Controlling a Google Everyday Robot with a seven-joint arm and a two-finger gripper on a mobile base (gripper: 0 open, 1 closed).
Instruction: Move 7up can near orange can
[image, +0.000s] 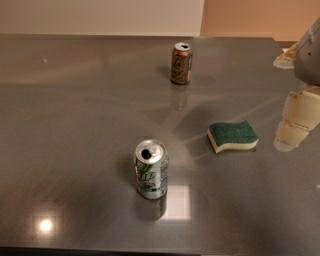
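The 7up can (151, 169), silver-white with green markings and an opened silver top, stands upright on the grey table (75, 125) in the near middle. The orange can (181, 63), brownish-orange with pale script, stands upright farther back, a little to the right. The two cans are far apart. My gripper (296, 120) hangs at the right edge of the view, above the table, well to the right of both cans and holding nothing that I can see.
A green and yellow sponge (233, 136) lies on the table between the gripper and the 7up can. The table's far edge meets a pale wall (100, 15). A pale object (286, 57) sits at the far right corner.
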